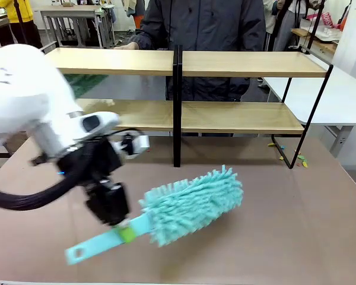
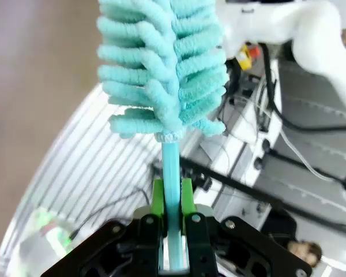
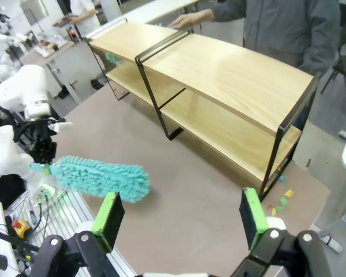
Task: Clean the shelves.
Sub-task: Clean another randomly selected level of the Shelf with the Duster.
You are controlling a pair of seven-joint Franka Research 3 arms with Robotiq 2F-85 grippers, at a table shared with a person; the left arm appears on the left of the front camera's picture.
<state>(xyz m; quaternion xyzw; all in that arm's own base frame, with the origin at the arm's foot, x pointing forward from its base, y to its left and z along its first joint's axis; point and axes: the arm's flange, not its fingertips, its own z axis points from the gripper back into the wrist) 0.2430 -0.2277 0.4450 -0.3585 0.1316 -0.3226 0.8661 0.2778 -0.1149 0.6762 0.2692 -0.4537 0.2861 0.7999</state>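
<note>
Left gripper (image 1: 123,229) pinches the handle of the teal duster (image 1: 193,205) before the 2-tier shelves (image 1: 243,64); right gripper (image 3: 180,212) spread wide

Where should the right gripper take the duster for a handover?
On the bare handle end of the duster, beyond the left gripper, which is shut on the handle by the head. It is a thin flat strip: close the open right gripper across its flat faces, coming from the table's near edge.

Left gripper (image 1: 123,228) clamped tight, right gripper (image 3: 180,212) spread wide apart.
</note>
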